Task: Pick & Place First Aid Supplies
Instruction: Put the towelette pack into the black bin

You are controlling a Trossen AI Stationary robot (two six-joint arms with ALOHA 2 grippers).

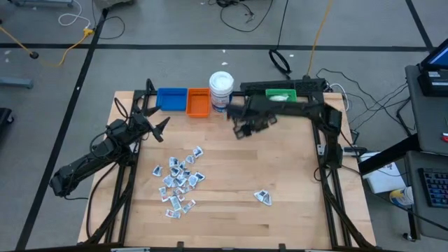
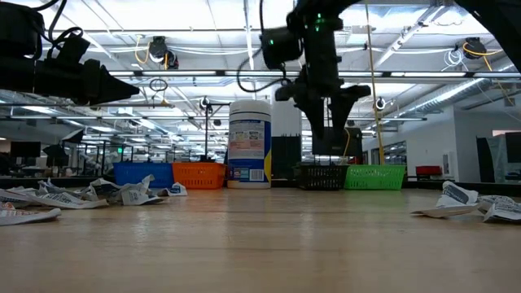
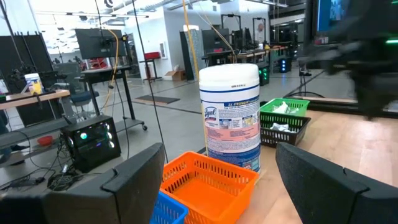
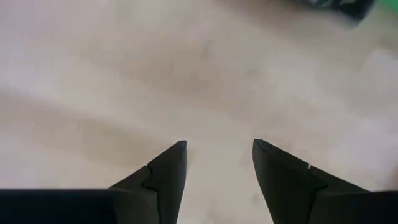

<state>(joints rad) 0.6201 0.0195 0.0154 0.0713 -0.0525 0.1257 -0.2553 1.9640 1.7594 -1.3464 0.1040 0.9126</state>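
Several small white and light-blue wrapped packets (image 1: pixel 179 180) lie flat in a heap on the table's left half; one or two more (image 1: pixel 263 197) lie apart to the right. In the low view they show as packets (image 2: pixel 122 192) and packets (image 2: pixel 464 199). My left gripper (image 1: pixel 159 129) hovers open above the table's far left, level, facing the bins; nothing is between its fingers (image 3: pixel 214 180). My right gripper (image 1: pixel 245 128) hangs open above bare wood near the black bin, fingers pointing down (image 4: pixel 216 155), holding nothing.
Along the far edge stand a blue bin (image 1: pixel 171 99), an orange bin (image 1: pixel 198 102), a white jar with a blue label (image 1: pixel 220 89), a black bin (image 2: pixel 319 176) and a green bin (image 1: pixel 281 94) with white packets inside. Bare wood spans the table's middle and near side.
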